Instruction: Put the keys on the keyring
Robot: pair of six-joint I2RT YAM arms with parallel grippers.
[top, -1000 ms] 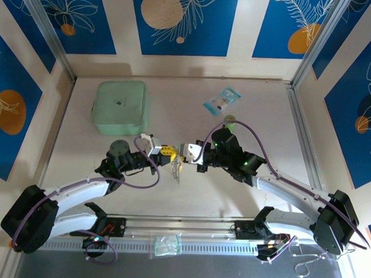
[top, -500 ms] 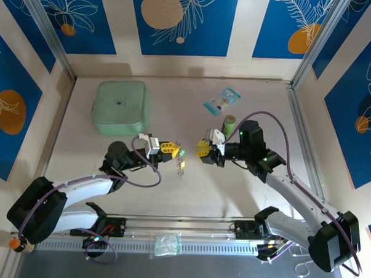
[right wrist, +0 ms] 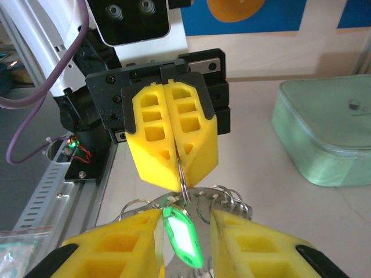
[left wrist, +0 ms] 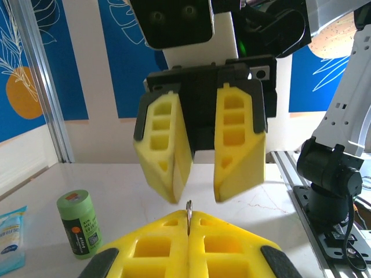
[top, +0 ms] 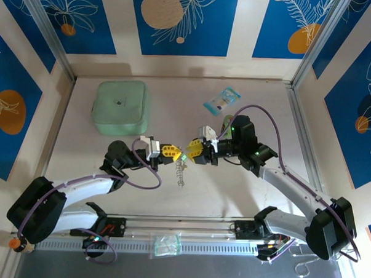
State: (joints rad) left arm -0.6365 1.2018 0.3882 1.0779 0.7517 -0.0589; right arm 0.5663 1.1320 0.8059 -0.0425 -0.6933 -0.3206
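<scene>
My left gripper point(top: 170, 152) is shut on the keyring point(right wrist: 182, 174), pinching its thin silvery wire point(left wrist: 188, 213) upright between the yellow fingertips. Several small metal rings point(right wrist: 232, 200) hang along the loop, and the rest dangles below point(top: 181, 173). A key with a green plastic head point(right wrist: 183, 236) hangs from the ring, in the gap of my right gripper point(right wrist: 184, 219). The right gripper point(top: 193, 151) faces the left one tip to tip, open. Its left finger is close beside the green head, and the right finger stands apart from it. In the left wrist view the right gripper point(left wrist: 198, 194) hovers just beyond the wire.
An upright green cylinder point(top: 229, 122) stands behind the right wrist. A mint-green lidded box point(top: 120, 107) sits at the back left, and a blue-and-white packet point(top: 222, 100) at the back. A clear bag point(top: 167, 244) lies on the front rail.
The right gripper let go and opened, drew back to the right, then came in again toward the left gripper. The left gripper stayed shut on the ring.
</scene>
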